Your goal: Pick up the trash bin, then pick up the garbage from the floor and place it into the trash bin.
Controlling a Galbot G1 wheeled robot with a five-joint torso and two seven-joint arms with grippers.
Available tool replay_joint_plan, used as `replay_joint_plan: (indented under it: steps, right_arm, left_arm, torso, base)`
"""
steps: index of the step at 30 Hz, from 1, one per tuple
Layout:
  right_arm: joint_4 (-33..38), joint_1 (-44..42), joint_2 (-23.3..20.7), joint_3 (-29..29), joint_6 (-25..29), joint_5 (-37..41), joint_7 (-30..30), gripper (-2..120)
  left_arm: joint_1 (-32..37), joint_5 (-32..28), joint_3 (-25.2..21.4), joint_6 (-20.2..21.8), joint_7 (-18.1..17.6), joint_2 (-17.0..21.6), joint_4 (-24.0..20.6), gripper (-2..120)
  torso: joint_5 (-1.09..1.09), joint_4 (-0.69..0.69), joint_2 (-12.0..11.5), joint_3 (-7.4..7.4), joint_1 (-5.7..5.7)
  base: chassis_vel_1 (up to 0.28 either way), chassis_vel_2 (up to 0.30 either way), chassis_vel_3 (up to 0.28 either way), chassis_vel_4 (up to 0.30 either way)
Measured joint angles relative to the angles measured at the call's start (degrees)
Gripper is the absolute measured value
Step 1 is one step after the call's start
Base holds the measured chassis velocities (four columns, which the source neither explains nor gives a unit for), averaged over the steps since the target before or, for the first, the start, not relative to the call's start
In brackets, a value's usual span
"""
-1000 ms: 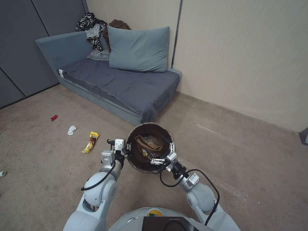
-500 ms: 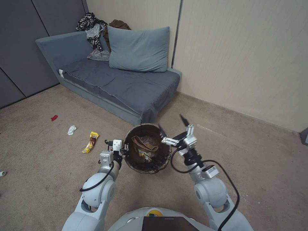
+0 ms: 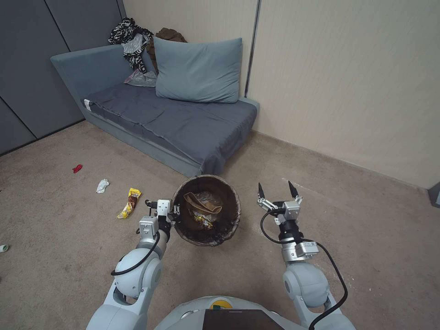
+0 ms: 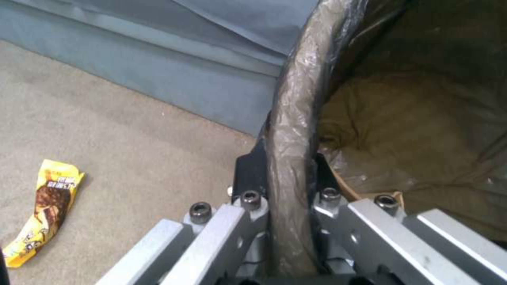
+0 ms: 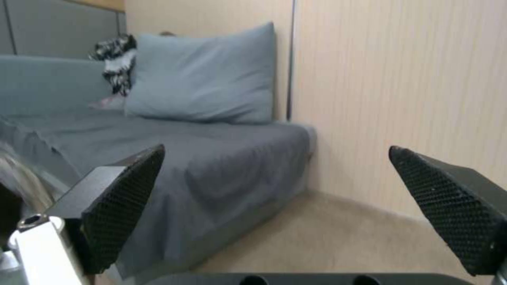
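Bag-lined trash bin (image 3: 206,208) rim pinched by left gripper (image 3: 176,214), right gripper (image 3: 277,189) beside it, empty, fingers spread

Bare carpet (image 3: 284,151) lies open between trash bin (image 3: 229,215) and wall (image 3: 348,91).

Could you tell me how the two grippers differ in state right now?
The left gripper is clamped on the trash bin rim, whereas the right gripper is open and empty. The left touches the bin; the right is apart from it, beside it. Both are raised above the carpet.
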Motion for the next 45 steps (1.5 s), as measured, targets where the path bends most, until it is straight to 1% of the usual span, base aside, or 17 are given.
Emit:
replay_joint_plan:
  steps: [2, 8, 17, 25, 45]
  right_arm:
    - [-4.6, 0.1, 0.3, 0.7, 0.9, 0.9, 0.7, 100]
    - [-6.4, 0.3, 0.5, 0.7, 1.1, 1.4, 0.8, 100]
    - [-6.5, 0.9, 0.5, 0.6, 1.9, 2.1, 0.5, 100]
    - [-5.9, 0.9, 0.4, 0.8, 2.4, 2.1, 0.2, 100]
    - [-5.8, 1.6, 0.4, 1.0, 2.8, 2.2, -0.1, 100]
  left_arm:
    - [0.0, -0.4, -0.1, -0.2, -0.2, 0.0, -0.1, 3]
    - [0.0, -0.9, -0.3, -0.3, -0.4, 0.1, -0.2, 3]
    - [0.0, -1.1, -0.2, -0.3, -0.3, 0.0, -0.6, 3]
    - [0.0, -1.1, -0.3, -0.6, -0.2, 0.1, -0.6, 3]
    - [-0.1, -1.4, -1.0, -0.7, -0.2, 0.0, -0.8, 3]
  torso:
    - [0.01, 0.01, 0.0, 0.00, 0.00]
    - [0.00, 0.01, 0.0, 0.00, 0.00]
    - [0.00, 0.00, 0.0, 0.00, 0.00]
    - [0.00, 0.01, 0.0, 0.00, 0.01]
    - [0.00, 0.01, 0.0, 0.00, 0.01]
  base:
    - [0.000, 0.000, 0.000, 0.000]
    - [0.000, 0.000, 0.000, 0.000]
    - [0.000, 0.000, 0.000, 0.000]
    - [0.069, 0.066, 0.063, 0.072]
    - [0.108, 0.111, 0.118, 0.118]
